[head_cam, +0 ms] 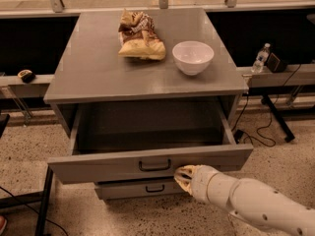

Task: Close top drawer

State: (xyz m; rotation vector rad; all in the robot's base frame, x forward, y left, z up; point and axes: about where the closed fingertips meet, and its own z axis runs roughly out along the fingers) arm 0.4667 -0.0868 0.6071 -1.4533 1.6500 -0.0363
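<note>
The top drawer [98, 168] of the grey cabinet stands pulled far out and looks empty inside. Its long flat front panel carries a small black bar handle [154, 165] at the centre. My gripper [184, 178] comes in from the lower right on a white arm [246, 200]. It sits at the lower edge of the drawer front, just right of the handle, touching or nearly touching the panel. A narrower lower drawer [128, 190] with a like handle shows beneath, slightly out.
On the cabinet top [93, 68] lie a chip bag [140, 36] and a white bowl [193, 57]. A water bottle [259, 59] stands on the ledge at right. Cables [261, 132] lie on the floor at right. A black stand leg [44, 200] is at lower left.
</note>
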